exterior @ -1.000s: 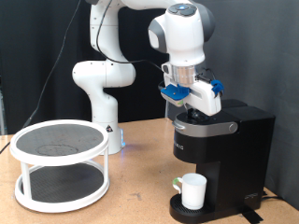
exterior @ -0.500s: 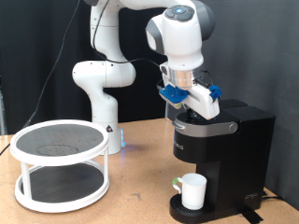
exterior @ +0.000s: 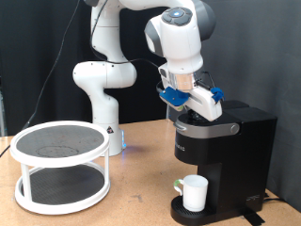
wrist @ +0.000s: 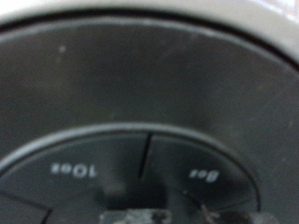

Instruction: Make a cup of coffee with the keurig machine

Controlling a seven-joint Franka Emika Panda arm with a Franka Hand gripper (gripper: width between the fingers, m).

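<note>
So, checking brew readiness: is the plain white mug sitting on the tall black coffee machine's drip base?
Yes, the white mug stands on the black machine's round base.

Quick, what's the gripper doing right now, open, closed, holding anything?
Gripper: pressed down at the top of the coffee machine; closed. Nothing visibly held.

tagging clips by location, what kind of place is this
Probably a robotics lab or test bench rather than a kitchen: a white robot arm stands on a wooden table before a black curtain, with a coffee machine, a white cup and a small round two-tier shelf.
</note>
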